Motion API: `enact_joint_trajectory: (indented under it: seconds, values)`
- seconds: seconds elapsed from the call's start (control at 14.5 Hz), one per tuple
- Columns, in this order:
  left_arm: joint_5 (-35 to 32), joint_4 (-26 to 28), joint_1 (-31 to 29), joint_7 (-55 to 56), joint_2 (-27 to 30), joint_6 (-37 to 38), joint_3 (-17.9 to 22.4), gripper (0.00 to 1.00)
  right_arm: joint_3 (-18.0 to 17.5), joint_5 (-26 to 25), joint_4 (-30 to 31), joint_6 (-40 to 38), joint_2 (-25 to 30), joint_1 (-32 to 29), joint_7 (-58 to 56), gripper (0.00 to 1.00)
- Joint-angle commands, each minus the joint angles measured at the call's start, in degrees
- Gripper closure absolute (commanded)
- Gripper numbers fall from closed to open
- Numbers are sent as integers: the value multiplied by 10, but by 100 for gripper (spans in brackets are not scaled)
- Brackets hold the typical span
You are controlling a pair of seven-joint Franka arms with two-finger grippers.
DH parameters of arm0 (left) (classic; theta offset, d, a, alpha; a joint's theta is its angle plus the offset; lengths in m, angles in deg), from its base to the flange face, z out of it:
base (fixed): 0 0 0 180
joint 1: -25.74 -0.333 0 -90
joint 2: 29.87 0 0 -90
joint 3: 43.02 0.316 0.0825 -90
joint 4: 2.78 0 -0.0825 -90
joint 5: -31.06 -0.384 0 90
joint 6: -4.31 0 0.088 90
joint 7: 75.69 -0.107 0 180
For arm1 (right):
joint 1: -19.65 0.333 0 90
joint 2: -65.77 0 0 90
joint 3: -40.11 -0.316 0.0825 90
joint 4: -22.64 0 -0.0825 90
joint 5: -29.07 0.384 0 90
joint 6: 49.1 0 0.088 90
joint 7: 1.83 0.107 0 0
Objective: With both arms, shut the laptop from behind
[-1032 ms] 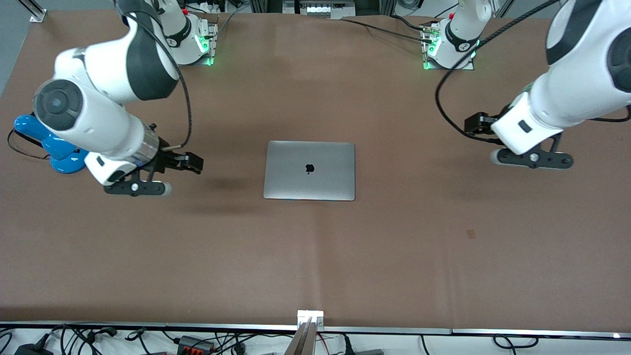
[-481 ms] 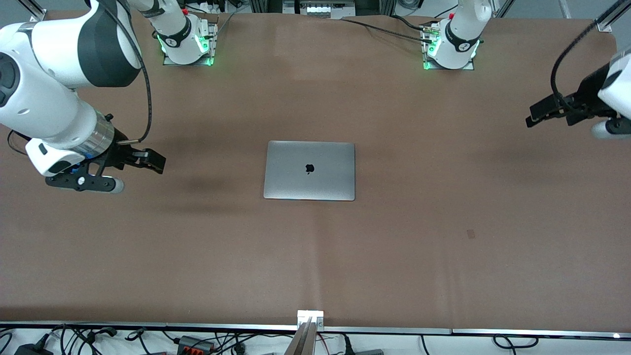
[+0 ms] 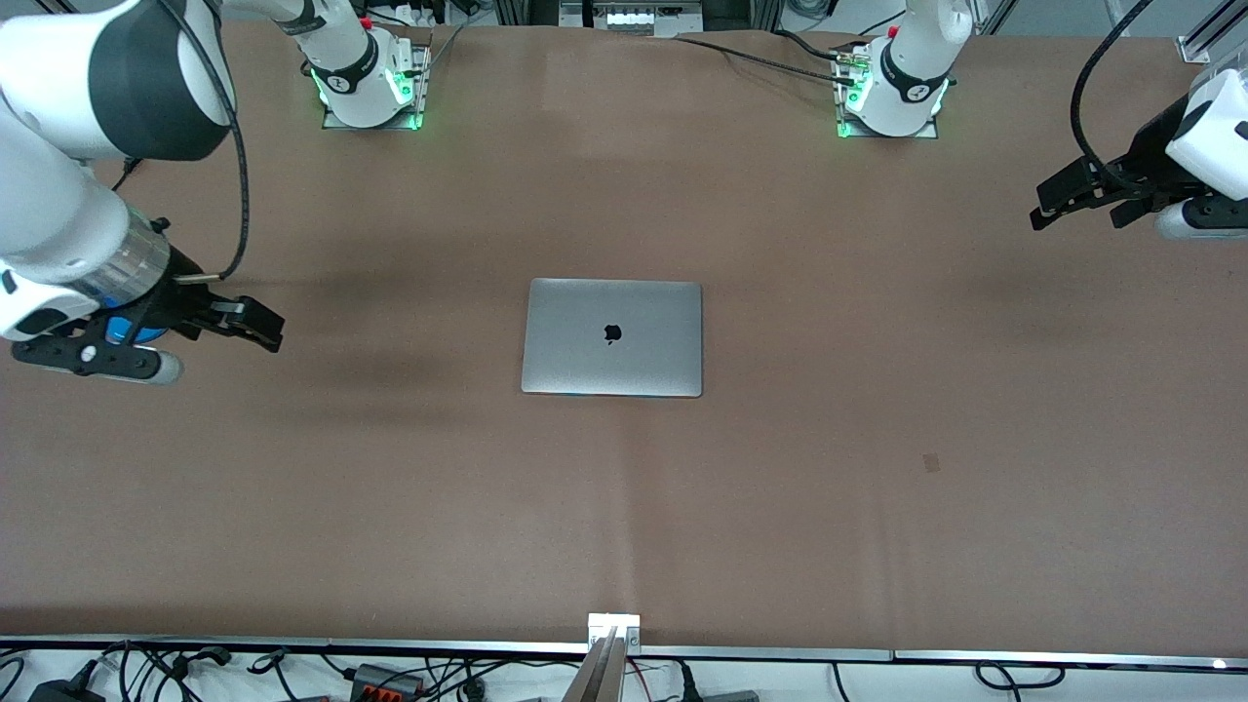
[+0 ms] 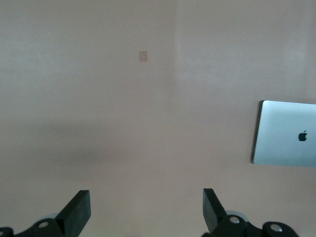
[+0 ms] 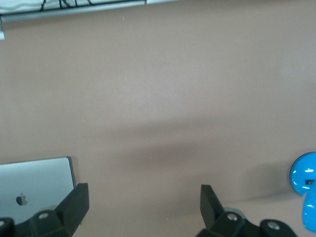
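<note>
1. The brown table [image 3: 624,507] has a smooth, matte covering. A small darker mark sits at about four o'clock from the table's middle, nearer the front camera than anything else on the surface.

2. The laptop [image 3: 612,337] lies near the middle of the table, lid flat down. It is a slim silver-grey metal slab with rounded corners and a black apple logo facing up. It looks already closed, so the main work of the task appears done; as far as can be judged, only parking the arms remains.

3. The right gripper [image 3: 234,327] hangs over the table at about nine o'clock from the laptop, well apart from it. Its black fingers are spread wide and hold nothing. A glossy blue rounded object [image 3: 122,330] shows partly beneath that arm's wrist.

4. The left gripper [image 3: 1082,203] hangs over the table's edge at about two o'clock from the laptop, well apart from it. Its fingers are also spread wide and empty.

5. The two arm bases [image 3: 366,83] stand at roughly eleven and one o'clock, white with dark joints, green lights glowing at their feet, black cables trailing.
</note>
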State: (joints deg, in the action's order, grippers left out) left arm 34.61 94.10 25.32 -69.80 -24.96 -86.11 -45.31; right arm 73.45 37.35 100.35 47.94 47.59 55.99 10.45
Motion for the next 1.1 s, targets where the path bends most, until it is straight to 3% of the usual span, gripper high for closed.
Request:
enact_joint_trajectory:
  seconds: [0.0,0.34,0.41,0.62,0.76,1.03]
  values:
    - [-23,-9,23,2,3,21,7,0,-78,-7,-13,-15,18,-87,-4,0]
    - [-27,-22,18,3,-14,28,-1,0,-286,-54,-5,-15,57,-319,-42,0]
    - [-27,-22,22,3,-14,28,-2,0,-309,-55,2,-15,62,-354,-67,0]
    - [-27,-30,23,3,-16,27,-10,0,-310,-61,12,-17,63,-372,-111,0]
    - [-27,-32,23,3,-17,27,-10,0,-311,-94,25,-17,72,-369,-111,0]
    - [-27,-32,23,3,-17,28,-10,0,-312,-87,144,11,150,-368,-109,0]
